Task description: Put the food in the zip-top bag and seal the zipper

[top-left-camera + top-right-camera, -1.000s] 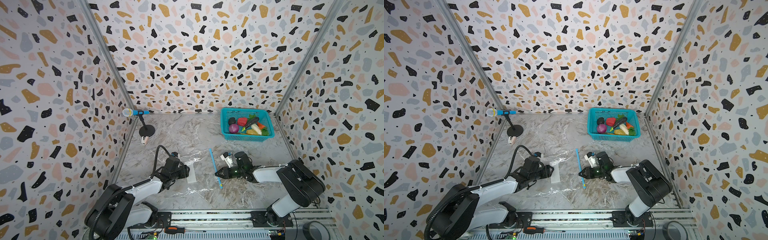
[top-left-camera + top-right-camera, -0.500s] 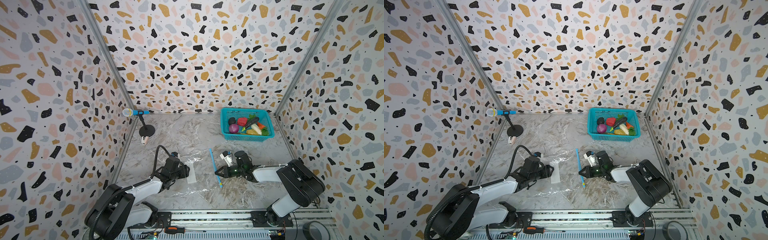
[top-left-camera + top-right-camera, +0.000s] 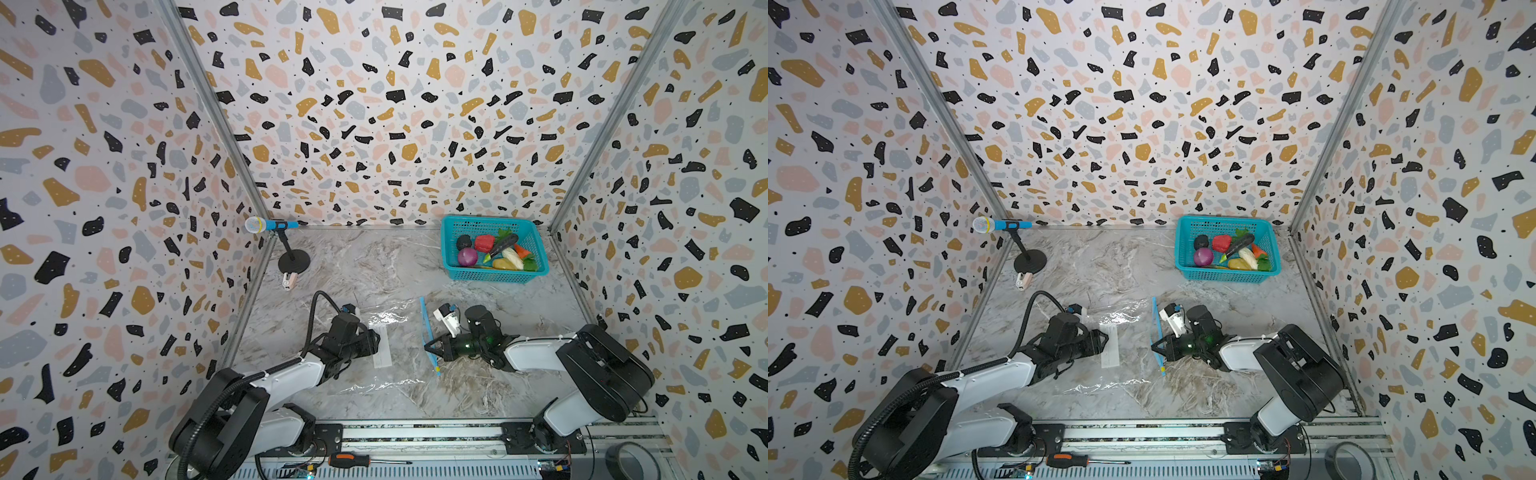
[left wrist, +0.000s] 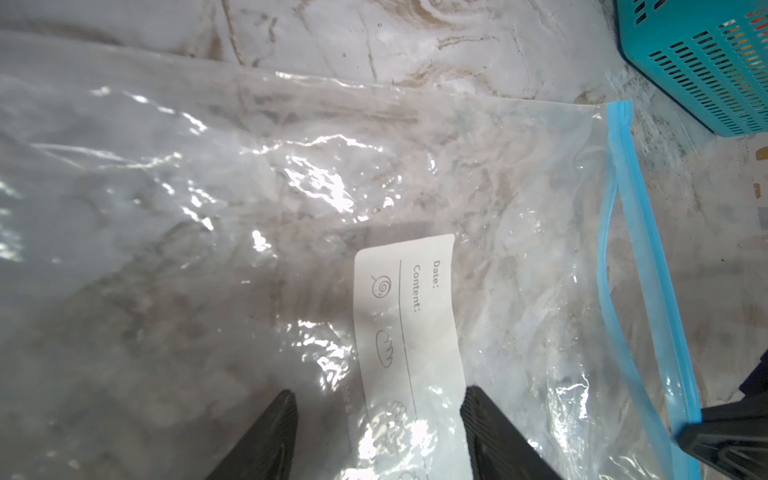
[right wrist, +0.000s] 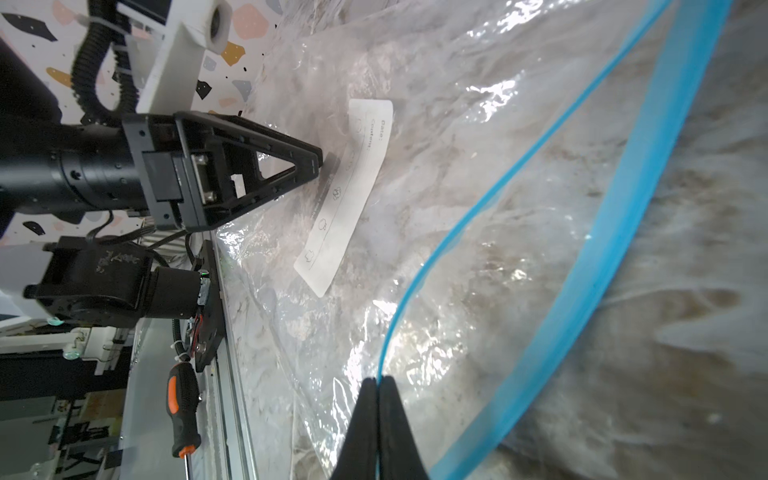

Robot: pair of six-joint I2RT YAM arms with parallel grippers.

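The clear zip-top bag lies flat mid-table, its white label facing up. Its light-blue zipper runs along the right edge, with a yellow slider at the near end. My left gripper stands open over the label, nothing between its fingers. My right gripper is shut on the mouth's thin blue upper lip. The food lies in the teal basket.
The basket stands at the back right, against the wall. A microphone on a stand is at the back left, with a small pinkish object by its base. A screwdriver and a tape roll lie at the front rail.
My right gripper's jaws have come together on the bag's blue lip. The left gripper has stayed put, and the bag's zipper edge has shifted slightly.
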